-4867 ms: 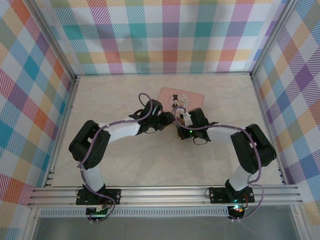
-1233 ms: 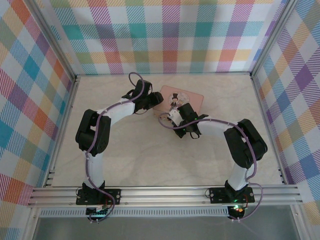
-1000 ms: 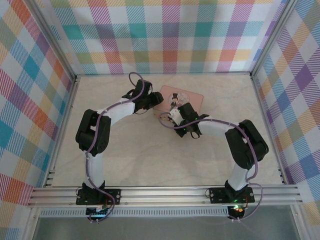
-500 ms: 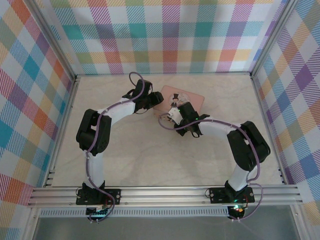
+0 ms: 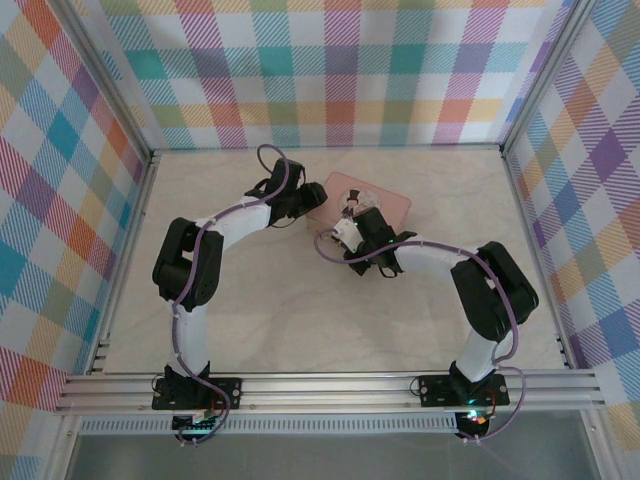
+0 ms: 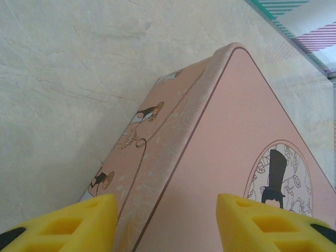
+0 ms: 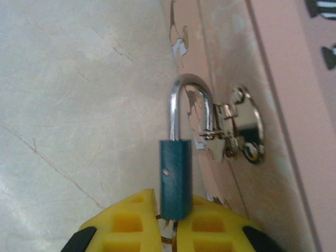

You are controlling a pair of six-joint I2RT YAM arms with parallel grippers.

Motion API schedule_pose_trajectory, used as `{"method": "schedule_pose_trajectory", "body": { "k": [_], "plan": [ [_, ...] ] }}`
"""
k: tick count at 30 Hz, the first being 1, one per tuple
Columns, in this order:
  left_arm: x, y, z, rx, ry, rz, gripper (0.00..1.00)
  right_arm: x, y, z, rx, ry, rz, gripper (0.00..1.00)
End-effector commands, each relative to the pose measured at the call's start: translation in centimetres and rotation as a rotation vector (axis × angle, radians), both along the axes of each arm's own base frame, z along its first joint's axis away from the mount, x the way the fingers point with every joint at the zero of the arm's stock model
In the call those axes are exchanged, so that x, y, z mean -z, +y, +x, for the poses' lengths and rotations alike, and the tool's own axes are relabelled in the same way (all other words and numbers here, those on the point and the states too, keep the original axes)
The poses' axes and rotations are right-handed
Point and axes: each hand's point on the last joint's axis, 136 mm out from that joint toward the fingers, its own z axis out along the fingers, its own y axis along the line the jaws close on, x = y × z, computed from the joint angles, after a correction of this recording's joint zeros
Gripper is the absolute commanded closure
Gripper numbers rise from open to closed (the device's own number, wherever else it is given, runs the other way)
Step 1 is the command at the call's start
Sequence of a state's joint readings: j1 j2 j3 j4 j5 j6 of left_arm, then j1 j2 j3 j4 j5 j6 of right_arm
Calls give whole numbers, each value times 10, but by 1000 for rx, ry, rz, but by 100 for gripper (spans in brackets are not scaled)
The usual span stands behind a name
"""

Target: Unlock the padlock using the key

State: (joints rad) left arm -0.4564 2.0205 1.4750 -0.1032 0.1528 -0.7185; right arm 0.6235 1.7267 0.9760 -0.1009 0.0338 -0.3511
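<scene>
Right wrist: right gripper (image 7: 173, 223) pinches key in boxy blue padlock (image 7: 175, 176), chrome shackle hooked in clasp of pink tin (image 7: 283, 94); left gripper (image 6: 165, 215) spread wide.

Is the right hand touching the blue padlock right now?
Touching. The right wrist view shows the key in the padlock pinched between the two yellow fingers of the right hand, with no visible gap between the fingertips and the blue body.

The padlock (image 7: 175, 181) has a matt blue body and a glossy, mirror-bright metal shackle (image 7: 184, 89). The hasp (image 7: 239, 131) on the tin (image 6: 226, 147) is equally shiny metal, and the tin's pink printed skin looks smooth with a soft satin sheen. The tabletop (image 6: 63, 68) is smooth, pale and marble-veined, and the right hand (image 7: 176, 220) has matt yellow pads (image 7: 126, 223) like moulded plastic.
</scene>
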Motion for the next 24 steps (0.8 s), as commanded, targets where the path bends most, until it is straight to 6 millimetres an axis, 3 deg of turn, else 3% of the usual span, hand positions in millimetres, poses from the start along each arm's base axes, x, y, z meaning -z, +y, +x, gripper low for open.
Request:
{"method": "schedule_pose_trajectory", "body": {
  "k": [1, 9, 14, 24],
  "plan": [
    [12, -16, -18, 52, 67, -43, 48, -28, 28, 1, -49, -24, 116, 100],
    [16, -20, -21, 55, 81, -65, 48, -16, 42, 1, -72, 61, 135, 100],
    [16, -22, -22, 60, 85, -69, 48, -11, 41, 5, -43, 63, 126, 100],
    [21, -25, -24, 66, 97, -82, 49, -33, 46, 23, -84, -126, 158, 100]
  ]
}}
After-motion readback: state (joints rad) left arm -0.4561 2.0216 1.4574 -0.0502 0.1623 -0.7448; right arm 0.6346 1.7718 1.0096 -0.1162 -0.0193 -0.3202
